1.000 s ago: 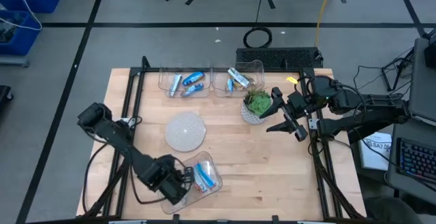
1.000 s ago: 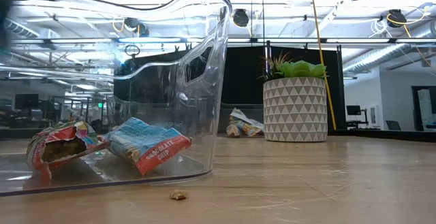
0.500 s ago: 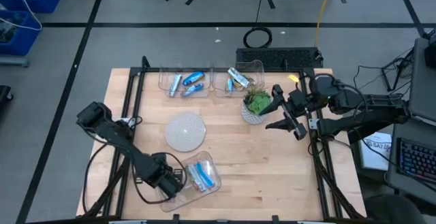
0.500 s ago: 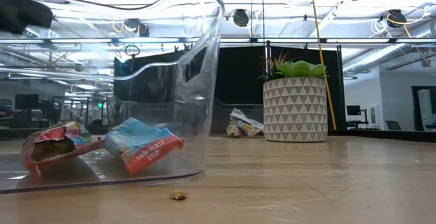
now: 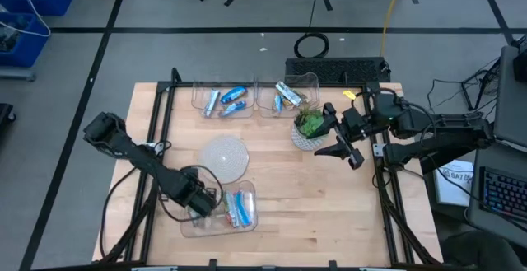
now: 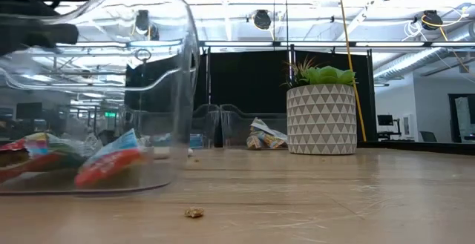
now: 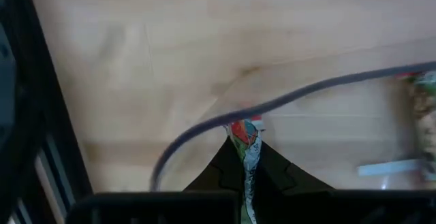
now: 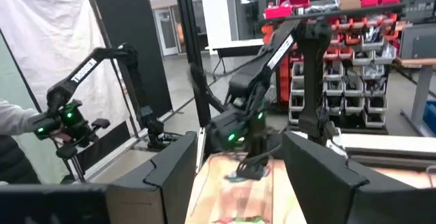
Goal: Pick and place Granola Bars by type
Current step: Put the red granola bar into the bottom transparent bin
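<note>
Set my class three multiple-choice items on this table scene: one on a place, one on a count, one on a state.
1. Where is the green plant in the patterned white pot?
A) inside a tub
B) beside the right end effector
C) at the near-left corner

2. How many clear plastic tubs stand on the wooden table?
A) one
B) five
C) three

3. The left end effector is:
A) shut on a foil-wrapped granola bar
B) open and empty
C) holding the plant

Key:
1 B, it stands next to the open right end effector.
2 C, two at the far edge and one near.
3 A, the left wrist view shows the wrapper pinched between its fingers.
</note>
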